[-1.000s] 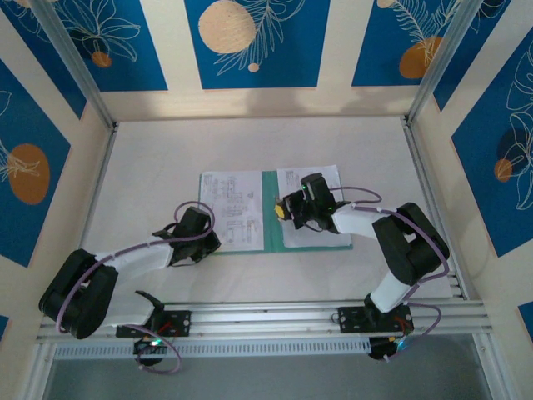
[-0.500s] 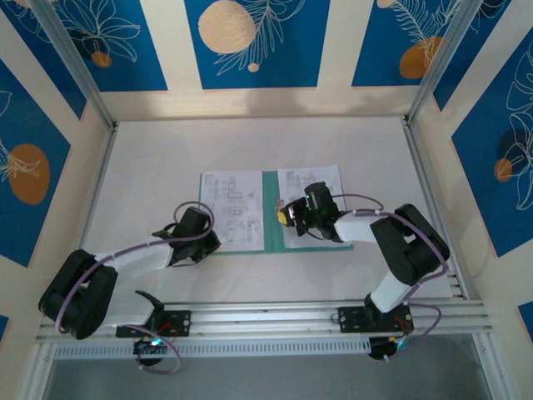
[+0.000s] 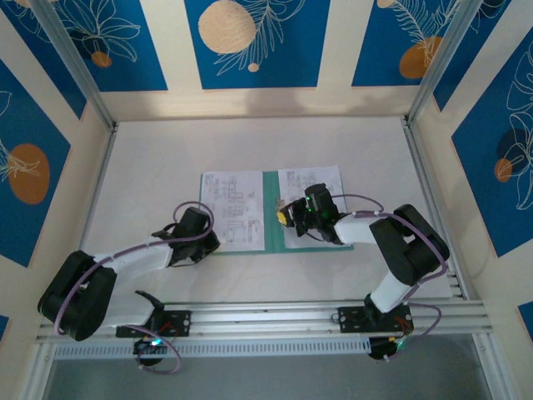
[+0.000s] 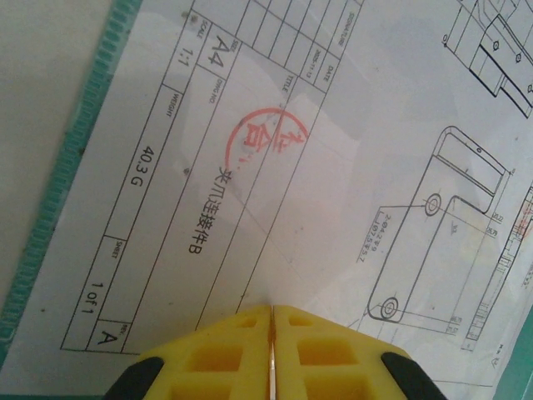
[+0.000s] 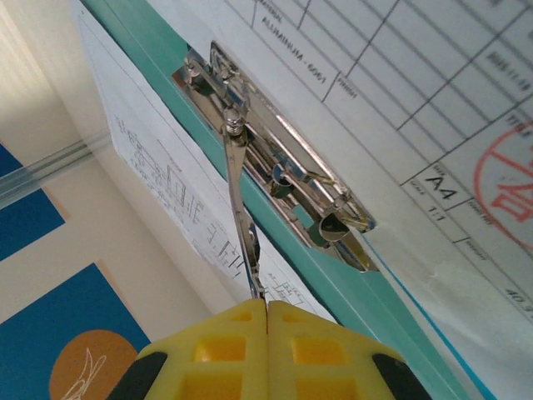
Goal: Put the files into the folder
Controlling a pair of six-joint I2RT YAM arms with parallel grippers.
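**Both pincers pinched tight, folder lying open mid-table**

Standing right by the rig here. The teal folder (image 3: 271, 208) is lying open and flat in the middle of the white table (image 3: 166, 150). The files (image 3: 233, 208) are spread over it, one printed sheet on the left leaf and another on the right, with a strip of teal showing between them.

The right gripper (image 3: 281, 214) sits over that middle strip. In the right wrist view its yellow fingers (image 5: 208, 350) are closed all the way on the tip of the thin metal lever (image 5: 240, 217). The lever sticks up from the shiny clip (image 5: 275, 179) fixed to the folder's spine (image 5: 137, 33).

The left gripper (image 3: 212, 242) is down at the near left corner of the left sheet. Up close, its tips (image 4: 272, 312) are pressed together with no gap, right at the drawing sheet (image 4: 333, 167) near the title block and red stamp. Honestly can't tell if it's got the paper nipped or is just touching it. The folder's green edge (image 4: 83, 142) peeks out beside the sheet.
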